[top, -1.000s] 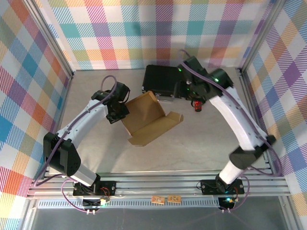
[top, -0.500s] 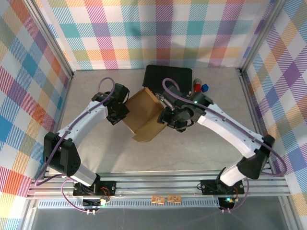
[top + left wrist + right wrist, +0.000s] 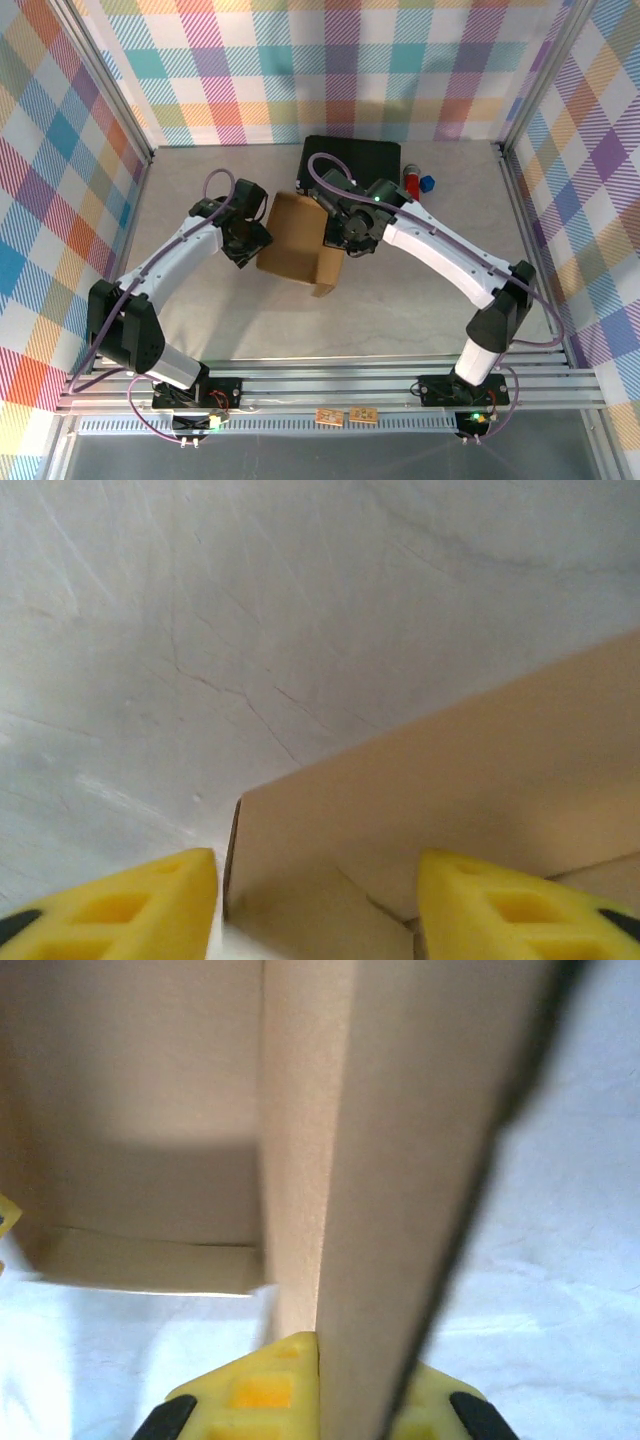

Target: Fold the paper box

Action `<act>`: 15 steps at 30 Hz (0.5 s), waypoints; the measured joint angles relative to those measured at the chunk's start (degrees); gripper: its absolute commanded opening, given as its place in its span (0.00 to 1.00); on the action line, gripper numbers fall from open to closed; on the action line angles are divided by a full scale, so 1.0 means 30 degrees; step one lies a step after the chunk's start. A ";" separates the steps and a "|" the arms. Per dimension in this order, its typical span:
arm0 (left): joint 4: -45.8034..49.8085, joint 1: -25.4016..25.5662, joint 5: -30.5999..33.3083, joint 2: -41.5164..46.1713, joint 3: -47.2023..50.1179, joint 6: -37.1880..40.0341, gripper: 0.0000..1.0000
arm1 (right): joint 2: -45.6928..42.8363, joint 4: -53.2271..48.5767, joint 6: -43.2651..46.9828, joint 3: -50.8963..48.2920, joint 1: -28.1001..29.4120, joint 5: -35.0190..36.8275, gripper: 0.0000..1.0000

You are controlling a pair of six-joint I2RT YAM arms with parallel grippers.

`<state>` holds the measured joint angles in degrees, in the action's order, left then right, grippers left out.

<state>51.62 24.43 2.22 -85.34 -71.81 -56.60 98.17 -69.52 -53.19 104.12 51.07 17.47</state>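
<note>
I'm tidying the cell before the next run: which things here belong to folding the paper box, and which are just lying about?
In the job:
paper box
right gripper, shut on one of its panels
left gripper, open at its wall

Lying about:
black case at the back
red item and blue item beside the case

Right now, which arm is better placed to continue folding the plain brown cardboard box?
Right: the right hand is shut on a panel of the plain brown cardboard box, so it can probably fold it. The left hand is open at the box's corner, gripping nothing.
</note>
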 measured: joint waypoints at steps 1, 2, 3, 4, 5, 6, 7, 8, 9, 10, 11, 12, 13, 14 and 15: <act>-0.0029 0.0153 -0.0255 0.0291 0.0000 -0.0058 0.69 | 0.0204 -0.0233 0.0831 0.0277 0.0000 0.0306 0.00; -0.0073 0.0350 -0.0546 0.0656 0.0000 -0.0219 0.70 | 0.0335 -0.0459 0.1610 0.0423 0.0000 0.0678 0.00; -0.0109 0.0525 -0.0816 0.1086 0.0000 -0.0401 0.70 | 0.0372 -0.0678 0.2433 0.0459 -0.0044 0.1027 0.00; -0.0117 0.0707 -0.1093 0.1530 0.0000 -0.0663 0.70 | 0.0372 -0.0801 0.3162 0.0459 -0.0117 0.1195 0.00; -0.0102 0.0867 -0.1333 0.2076 0.0000 -0.0903 0.68 | 0.0364 -0.0852 0.4204 0.0459 -0.0211 0.1268 0.00; -0.0102 0.0984 -0.1559 0.2637 -0.0007 -0.1195 0.67 | 0.0335 -0.0838 0.5100 0.0444 -0.0306 0.1311 0.00; -0.0051 0.1042 -0.1734 0.3228 -0.0022 -0.1457 0.67 | 0.0277 -0.0721 0.6309 0.0415 -0.0474 0.1311 0.00; 0.0095 0.1086 -0.1894 0.3869 -0.0117 -0.1814 0.66 | 0.0182 -0.0532 0.7380 0.0328 -0.0663 0.1282 0.00; 0.0270 0.1086 -0.1923 0.4313 -0.0248 -0.2018 0.66 | 0.0058 -0.0335 0.8524 0.0240 -0.0860 0.1180 0.00; 0.0452 0.1078 -0.1938 0.4779 -0.0466 -0.2295 0.66 | -0.0058 -0.0124 0.9850 0.0182 -0.1027 0.1056 0.00; 0.0663 0.0984 -0.1938 0.5151 -0.0794 -0.2463 0.67 | -0.0138 0.0073 1.1125 0.0182 -0.1137 0.1005 0.00; 0.0794 0.0867 -0.1953 0.5370 -0.1086 -0.2659 0.67 | -0.0175 0.0277 1.2276 0.0182 -0.1268 0.1020 0.00; 0.0845 0.0707 -0.2018 0.5559 -0.1450 -0.2871 0.66 | -0.0175 0.0488 1.3442 0.0182 -0.1362 0.1035 0.00; 0.0809 0.0444 -0.2091 0.5654 -0.1785 -0.3089 0.65 | -0.0168 0.0801 1.4702 0.0182 -0.1399 0.1035 0.00; 0.0772 0.0168 -0.2164 0.5668 -0.2025 -0.3300 0.65 | -0.0168 0.1122 1.5701 0.0138 -0.1399 0.1027 0.00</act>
<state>53.93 24.93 -4.27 -68.34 -77.89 -66.50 97.67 -66.15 -6.09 104.53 46.87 20.56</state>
